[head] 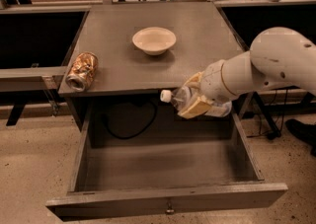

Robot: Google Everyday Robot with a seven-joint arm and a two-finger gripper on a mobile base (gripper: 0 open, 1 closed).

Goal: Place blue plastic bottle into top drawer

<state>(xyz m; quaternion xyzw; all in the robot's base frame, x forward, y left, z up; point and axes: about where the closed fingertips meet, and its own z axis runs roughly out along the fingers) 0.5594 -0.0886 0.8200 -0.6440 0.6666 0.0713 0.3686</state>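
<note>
The blue plastic bottle (pixel 178 98) is clear with a white cap pointing left. My gripper (pixel 196 95) is shut on the bottle and holds it on its side in the air, just in front of the table's front edge, above the right part of the top drawer (pixel 168 201). The drawer is pulled fully open and shows a bare grey floor, with a small metal knob at the middle of its front panel. The white arm reaches in from the right.
A cream bowl (pixel 154 39) sits at the middle of the grey table top (pixel 118 65). A dented gold-brown can (pixel 82 71) lies at the table's left front corner. A black cable (pixel 129 130) hangs behind the drawer. Dark side tables stand left and right.
</note>
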